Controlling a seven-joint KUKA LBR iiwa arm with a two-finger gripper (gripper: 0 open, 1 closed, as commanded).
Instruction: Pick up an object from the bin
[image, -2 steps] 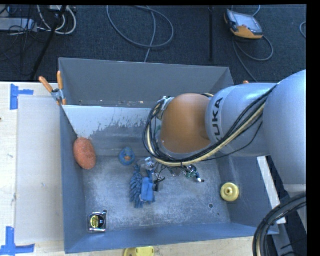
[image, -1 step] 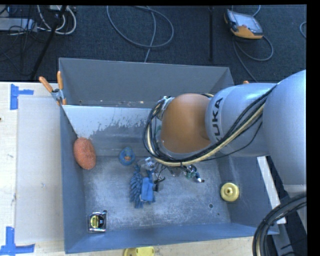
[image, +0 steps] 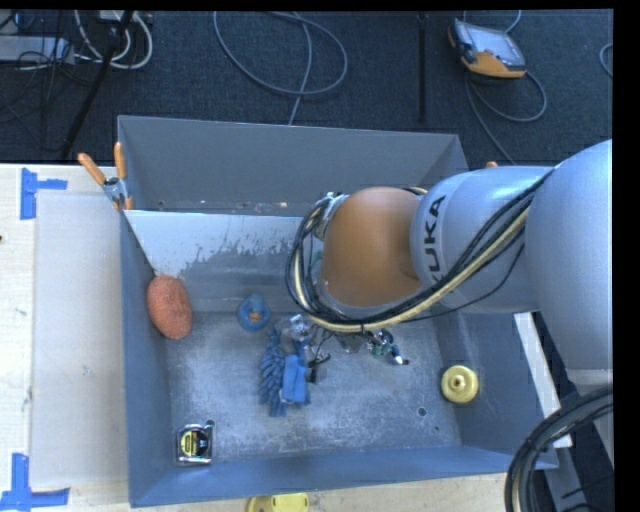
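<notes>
The gripper (image: 305, 345) hangs right at the top end of the blue bristly brush (image: 283, 378) lying in the bin (image: 250, 180), open or closed I cannot tell, with 1 small blue-and-orange toy (image: 252, 313) just up-left of that brush and 1 yellow disc (image: 459, 383) well to its right.

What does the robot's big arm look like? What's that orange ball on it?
The arm is fat, round and silvery grey, with dark letters spelling KUKA. The orange ball is a smooth cover on its wrist, shaped like a dome. Black and yellowish cables loop round it.
</notes>
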